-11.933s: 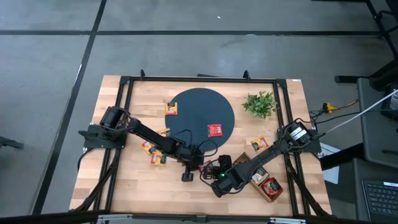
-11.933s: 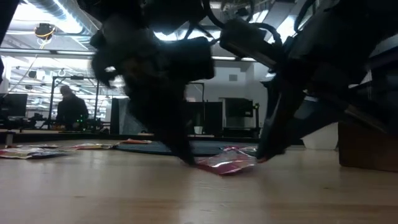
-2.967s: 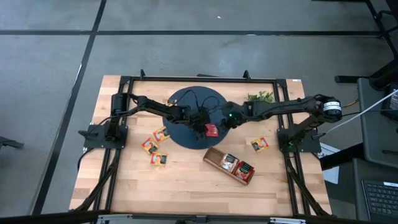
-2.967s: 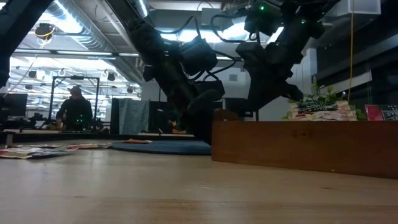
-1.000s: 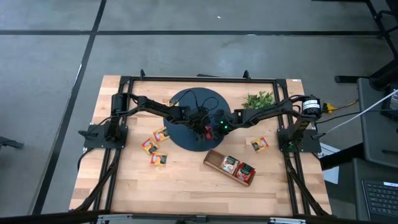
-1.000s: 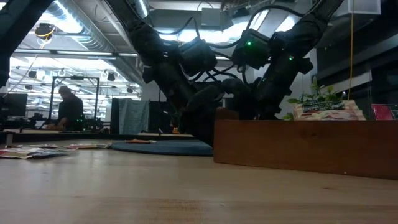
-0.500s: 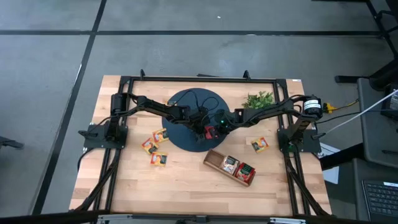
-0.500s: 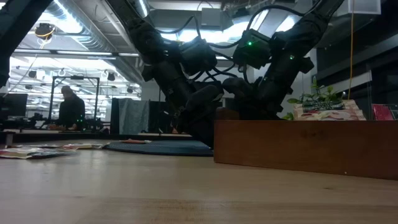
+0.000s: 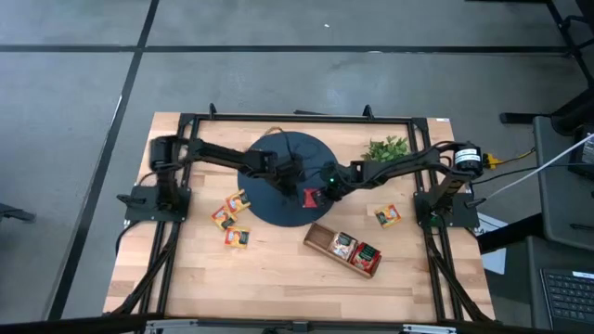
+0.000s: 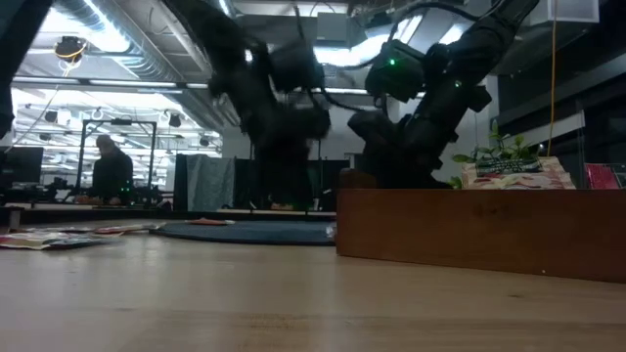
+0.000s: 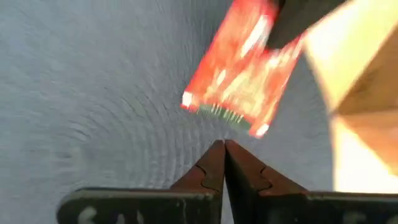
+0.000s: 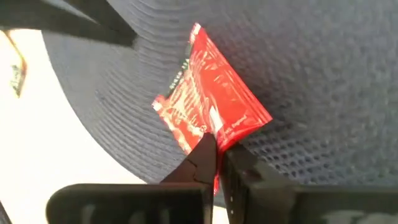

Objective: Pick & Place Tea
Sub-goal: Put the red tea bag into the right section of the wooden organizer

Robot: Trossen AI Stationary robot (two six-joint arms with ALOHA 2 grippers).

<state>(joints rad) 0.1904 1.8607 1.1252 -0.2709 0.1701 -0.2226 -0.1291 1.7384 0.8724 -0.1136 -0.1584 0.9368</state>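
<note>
A red tea packet (image 12: 208,99) lies on the dark round mat (image 9: 278,153) near the mat's right rim. My right gripper (image 12: 217,155) is shut on it and reaches in from the table's right. My left gripper (image 11: 219,152) is shut on nothing and hovers over the mat just left of the packet (image 11: 239,74). More tea packets lie flat on the wood: three left of the mat (image 9: 230,218) and one at the right (image 9: 387,215). Others stand in the wooden tray (image 9: 343,249). My right gripper pinches one corner of the red packet (image 12: 219,132) between its two fingers. The fingers slant down at it from the table's right. The packet spreads away from the fingers over the mat; whether it is off the mat I cannot tell.
The long wooden tray (image 10: 479,230) sits near the front right, slanted, with packets in its right-hand compartments. A small green plant (image 9: 388,148) stands at the far right. A black frame runs round the table's edges. A person (image 10: 110,166) is far off in the room.
My right gripper has shut on the red packet's corner after moving toward the table's far side. My left gripper, shut throughout, has risen and moved toward the table's far side. The packet has stayed on the mat.
</note>
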